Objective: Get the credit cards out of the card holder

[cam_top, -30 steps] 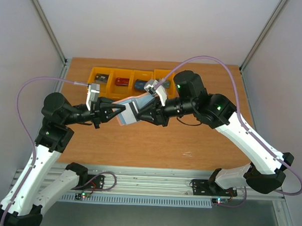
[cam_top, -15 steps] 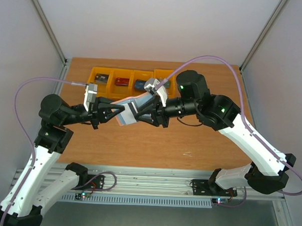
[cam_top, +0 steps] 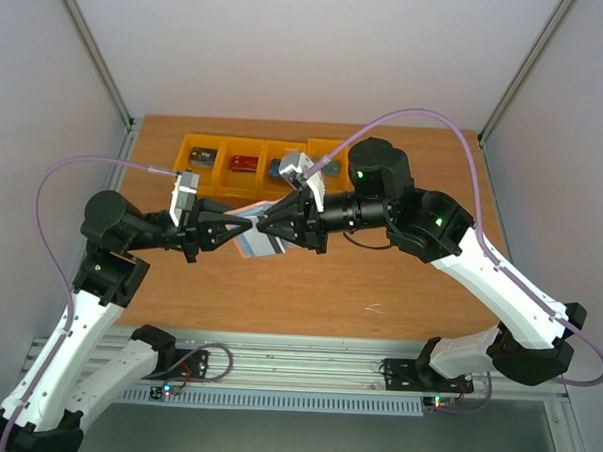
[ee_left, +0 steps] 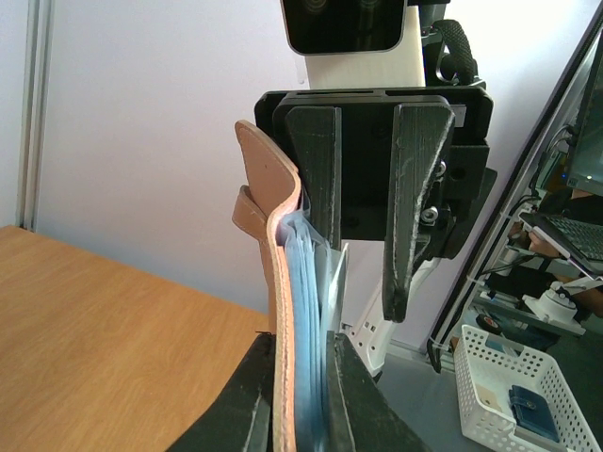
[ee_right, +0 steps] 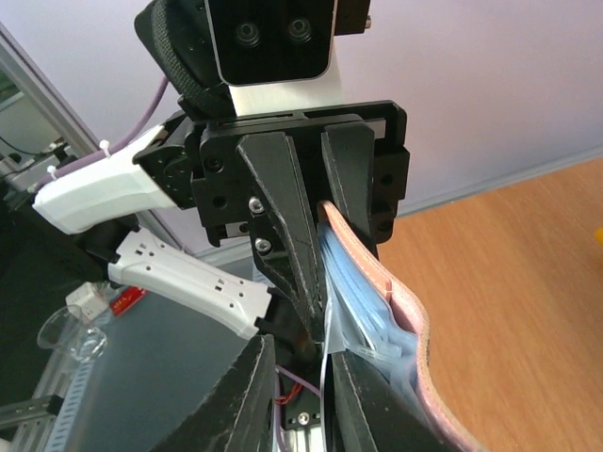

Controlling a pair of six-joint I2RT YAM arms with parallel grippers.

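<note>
The card holder (cam_top: 264, 246) hangs in the air over the table between both arms, partly hidden from above. My left gripper (cam_top: 239, 226) is shut on it; in the left wrist view the pinkish outer side and blue inner layers (ee_left: 283, 282) stand edge-on between my left gripper (ee_left: 301, 344) fingers. A pale thin credit card (ee_left: 336, 282) sticks out of the blue pockets. My right gripper (cam_top: 272, 225) faces the left one. In the right wrist view the card's edge (ee_right: 325, 372) lies between the fingers of my right gripper (ee_right: 303, 348), against one finger, with a gap to the other. The holder (ee_right: 396, 311) curves off to the right.
A row of orange bins (cam_top: 255, 149) with small items stands at the back of the wooden table (cam_top: 379, 279). The two arms meet nose to nose above the table's middle. A white mesh basket (ee_left: 513, 395) sits off the table.
My right gripper has pushed left into the holder's open side, covering part of it from above. Its jaws widened, then narrowed around the card's edge. The left arm shifted slightly.
</note>
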